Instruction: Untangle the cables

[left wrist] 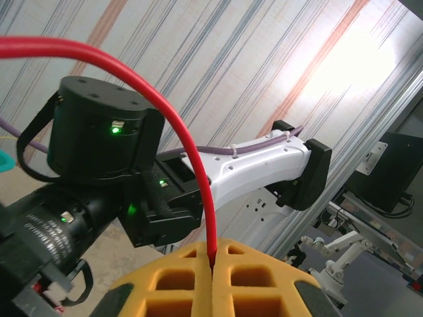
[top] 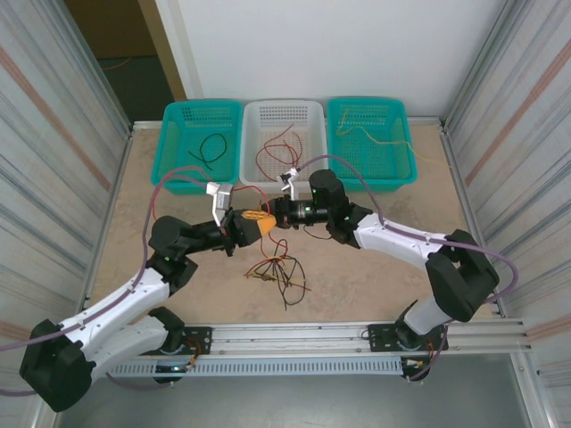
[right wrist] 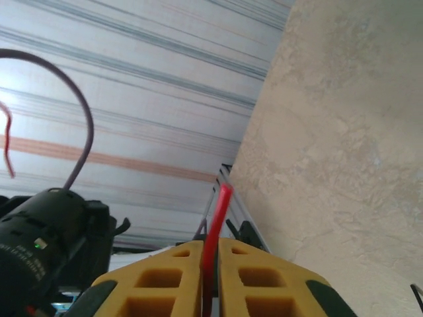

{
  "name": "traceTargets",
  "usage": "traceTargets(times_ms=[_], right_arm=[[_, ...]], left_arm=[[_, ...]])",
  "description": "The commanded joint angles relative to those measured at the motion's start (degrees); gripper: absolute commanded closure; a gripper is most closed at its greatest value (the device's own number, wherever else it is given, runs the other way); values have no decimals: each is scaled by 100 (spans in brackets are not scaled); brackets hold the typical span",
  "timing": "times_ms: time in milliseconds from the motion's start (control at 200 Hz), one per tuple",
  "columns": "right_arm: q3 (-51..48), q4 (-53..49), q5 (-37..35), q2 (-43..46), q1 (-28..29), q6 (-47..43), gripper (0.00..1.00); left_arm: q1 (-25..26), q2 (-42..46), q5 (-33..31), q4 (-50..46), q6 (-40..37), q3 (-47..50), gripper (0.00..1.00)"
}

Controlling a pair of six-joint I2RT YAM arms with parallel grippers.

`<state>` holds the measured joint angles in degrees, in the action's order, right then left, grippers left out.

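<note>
While top view shows you tangled cables (top: pixel 278 267), wrist views show left gripper (left wrist: pixel 213 263), right gripper (right wrist: pixel 209 263) each pinching red cable (left wrist: pixel 192 148).

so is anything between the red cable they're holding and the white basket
Nothing visible. The left gripper and right gripper are shut on the red cable above the table; the white basket sits just behind them, top open. The loose tangle lies on the near side, off that path.
</note>
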<state>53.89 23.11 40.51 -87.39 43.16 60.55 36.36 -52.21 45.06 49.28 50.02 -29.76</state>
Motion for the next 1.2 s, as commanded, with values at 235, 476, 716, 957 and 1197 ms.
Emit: traceTargets(times_ms=[235, 476, 716, 957, 1197], right_arm=[[-452, -99, -685, -540, -1035, 245, 100], [-768, 212, -799, -1083, -1468, 324, 100], [-1103, 510, -844, -1456, -1667, 514, 85], [-1566, -204, -927, -800, -2243, 119, 55], [-1146, -3033, -2085, 1011, -2068, -1263, 48]], left_arm=[[-380, 395, 68, -1152, -812, -1077, 100], [-574, 248, 82, -1574, -1318, -1947, 100], [-759, 132, 64, -1787, -1565, -2323, 100], [-946, 183, 77, -1879, -1455, -2232, 100], [-964, 181, -279, -2720, -1844, -2446, 100]])
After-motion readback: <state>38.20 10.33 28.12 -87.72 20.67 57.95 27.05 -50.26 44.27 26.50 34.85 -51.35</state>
